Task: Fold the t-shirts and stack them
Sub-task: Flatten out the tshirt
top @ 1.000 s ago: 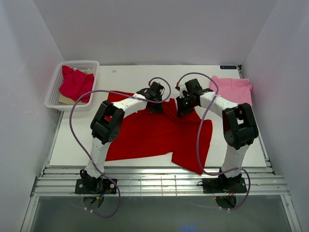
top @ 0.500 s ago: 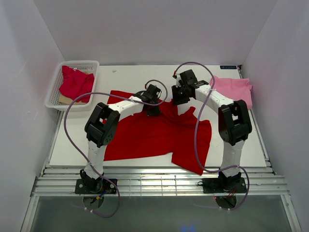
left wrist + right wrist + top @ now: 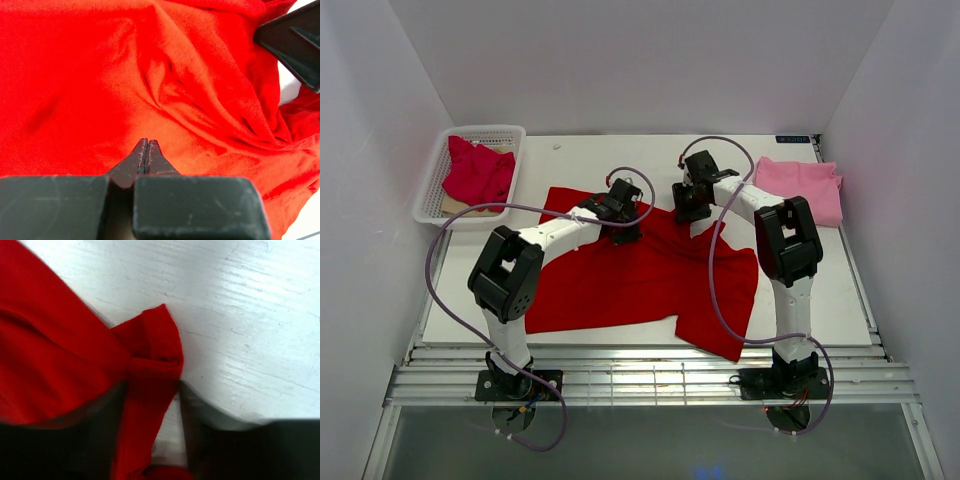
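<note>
Left jaws were clenched tip-to-tip, tips on the red shirt (image 3: 200,100). Right jaws were open around its bunched edge, just over the bench (image 3: 250,315).

Bright red t-shirt (image 3: 620,280): plain, no print; reads orange-red in the left wrist view.
Light pink t-shirt (image 3: 805,185): plain.
Crimson t-shirt (image 3: 475,172): plain, deeper red, beside a tan piece (image 3: 455,207) in the white mesh basket (image 3: 485,130).
Table (image 3: 590,160): white, faint grey scratches.
Left arm (image 3: 555,230), right arm (image 3: 745,200): white links, black joints.
Cables (image 3: 720,139): purple.
Left fingers (image 3: 155,160): black, pale scuffs.
Right fingers (image 3: 100,440): dark, blurred.
</note>
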`<action>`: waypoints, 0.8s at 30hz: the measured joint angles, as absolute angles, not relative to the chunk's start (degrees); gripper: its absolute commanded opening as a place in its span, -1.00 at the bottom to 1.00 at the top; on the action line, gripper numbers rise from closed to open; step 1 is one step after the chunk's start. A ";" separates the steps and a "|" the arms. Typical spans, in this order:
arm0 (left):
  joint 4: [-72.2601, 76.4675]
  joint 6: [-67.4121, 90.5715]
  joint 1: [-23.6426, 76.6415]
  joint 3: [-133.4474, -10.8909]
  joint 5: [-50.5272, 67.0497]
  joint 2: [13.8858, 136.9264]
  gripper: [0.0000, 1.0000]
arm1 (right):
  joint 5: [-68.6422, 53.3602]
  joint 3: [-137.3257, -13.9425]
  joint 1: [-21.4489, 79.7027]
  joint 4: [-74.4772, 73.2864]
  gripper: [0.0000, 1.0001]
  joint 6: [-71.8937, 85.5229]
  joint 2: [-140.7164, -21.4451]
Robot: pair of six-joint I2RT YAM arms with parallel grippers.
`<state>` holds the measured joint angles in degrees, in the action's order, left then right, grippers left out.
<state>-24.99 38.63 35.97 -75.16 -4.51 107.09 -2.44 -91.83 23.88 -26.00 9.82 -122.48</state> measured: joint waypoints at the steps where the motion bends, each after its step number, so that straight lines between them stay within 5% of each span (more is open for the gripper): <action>1: -24.97 38.70 35.97 -74.87 -4.56 106.85 -1.00 | -2.17 -91.83 23.83 -26.02 0.34 9.89 -122.48; 5: -24.95 39.07 35.97 -74.28 -4.67 106.61 -1.00 | -2.92 -91.83 23.70 -26.00 0.43 8.91 -122.30; 8: -24.86 39.18 35.97 -73.93 -4.71 106.56 -1.00 | -3.36 -91.70 23.64 -25.93 0.26 8.51 -122.30; 12: -24.97 39.40 35.97 -73.43 -4.99 106.21 -1.00 | -5.08 -91.07 23.55 -25.65 -0.71 8.23 -122.30; 13: -24.93 39.44 35.97 -73.34 -5.13 106.04 -1.00 | -5.63 -90.89 23.51 -25.67 -0.78 8.23 -122.30; 24: -24.77 39.83 35.97 -70.39 -5.61 103.28 -1.00 | -0.19 -95.88 23.59 -28.62 -0.78 8.23 -121.95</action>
<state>-24.77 39.83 35.97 -70.39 -5.61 103.28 -0.19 -95.88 23.59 -28.62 8.23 -121.95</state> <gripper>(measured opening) 0.024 0.100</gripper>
